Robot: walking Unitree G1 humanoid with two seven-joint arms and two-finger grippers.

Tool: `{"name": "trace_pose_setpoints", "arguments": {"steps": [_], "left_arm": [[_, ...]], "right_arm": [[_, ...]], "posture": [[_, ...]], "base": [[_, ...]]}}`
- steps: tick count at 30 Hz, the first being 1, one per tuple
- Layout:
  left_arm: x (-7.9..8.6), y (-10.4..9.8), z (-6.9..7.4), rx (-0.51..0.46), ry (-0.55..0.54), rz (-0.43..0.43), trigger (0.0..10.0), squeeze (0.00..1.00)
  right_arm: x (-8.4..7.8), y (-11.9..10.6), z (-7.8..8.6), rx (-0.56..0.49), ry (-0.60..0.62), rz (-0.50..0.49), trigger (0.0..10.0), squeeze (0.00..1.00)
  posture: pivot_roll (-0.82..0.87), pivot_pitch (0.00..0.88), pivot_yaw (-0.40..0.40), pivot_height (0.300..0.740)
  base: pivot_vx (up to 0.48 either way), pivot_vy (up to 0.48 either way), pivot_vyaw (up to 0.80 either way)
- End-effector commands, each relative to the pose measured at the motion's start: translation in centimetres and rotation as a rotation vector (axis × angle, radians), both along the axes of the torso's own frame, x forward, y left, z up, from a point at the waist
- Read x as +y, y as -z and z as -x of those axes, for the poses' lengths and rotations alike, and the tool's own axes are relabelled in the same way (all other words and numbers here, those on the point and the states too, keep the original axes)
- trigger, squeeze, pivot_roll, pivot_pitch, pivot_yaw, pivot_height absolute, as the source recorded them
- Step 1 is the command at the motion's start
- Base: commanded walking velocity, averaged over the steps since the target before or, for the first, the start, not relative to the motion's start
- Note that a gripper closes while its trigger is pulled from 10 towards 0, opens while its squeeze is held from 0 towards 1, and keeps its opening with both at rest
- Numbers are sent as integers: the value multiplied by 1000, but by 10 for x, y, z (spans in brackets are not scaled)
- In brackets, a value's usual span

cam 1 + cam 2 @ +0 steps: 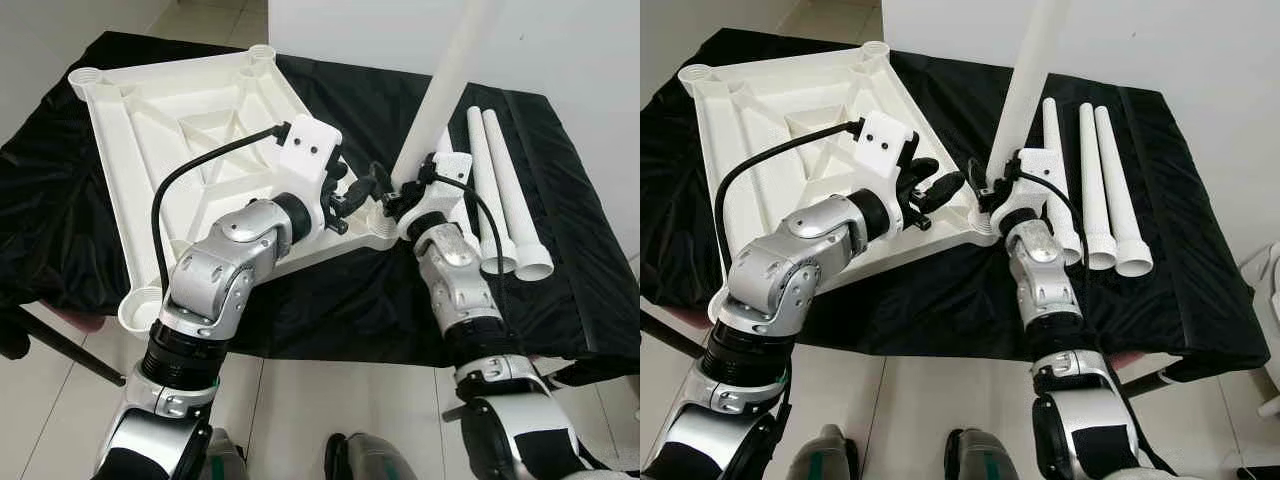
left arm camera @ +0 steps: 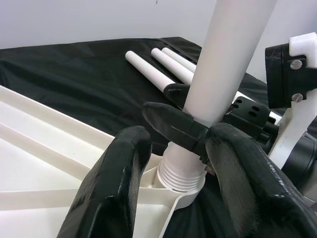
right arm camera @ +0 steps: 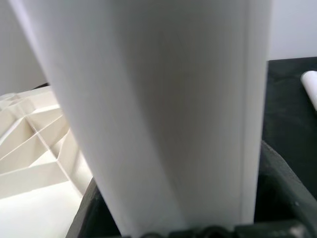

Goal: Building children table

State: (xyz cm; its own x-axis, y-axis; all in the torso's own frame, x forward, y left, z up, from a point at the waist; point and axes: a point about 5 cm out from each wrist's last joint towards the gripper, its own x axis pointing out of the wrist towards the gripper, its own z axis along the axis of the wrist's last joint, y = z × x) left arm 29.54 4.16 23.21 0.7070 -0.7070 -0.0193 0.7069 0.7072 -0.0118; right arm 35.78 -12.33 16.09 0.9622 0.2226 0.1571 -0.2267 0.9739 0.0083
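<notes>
Right gripper (image 2: 190, 126) fingers closed around white leg (image 1: 448, 80), standing tilted in corner socket of inverted tabletop (image 1: 170, 110); leg top cut off. Left gripper (image 1: 362, 190) fingers spread, empty, beside the socket.

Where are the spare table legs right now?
The three spare legs lie side by side on the black cloth, on the robot's right, just beyond the right gripper that grips the upright leg.
</notes>
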Motion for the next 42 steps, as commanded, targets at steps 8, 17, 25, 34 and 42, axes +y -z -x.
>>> {"name": "trace_pose_setpoints", "arguments": {"steps": [8, 17, 25, 34, 42], "left_arm": [[-2, -3, 3, -6, -8, 11, 10000, 0], [-4, -4, 5, -7, 11, 17, 10000, 0], [-7, 6, 18, 19, 98, 11, 10000, 0], [-9, 31, 41, 86, 251, -66, 10000, 0], [-7, 37, 39, 101, 234, -90, 10000, 0]], "right_arm": [[3, 37, 5, 165, 199, -21, 10000, 0], [10, 29, -2, 151, 322, -9, 10000, 0], [25, 24, -3, 125, 363, -42, 10000, 0], [24, 29, -3, 143, 369, -45, 10000, 0], [23, 29, -3, 145, 379, -69, 10000, 0]], "posture": [[31, 61, -45, 740], [36, 58, -50, 740], [38, 60, -74, 740], [36, 61, -69, 740], [30, 55, -63, 740]], "base": [[0, 0, 0], [0, 0, 0], [0, 0, 0], [0, 0, 0], [0, 0, 0]]}}
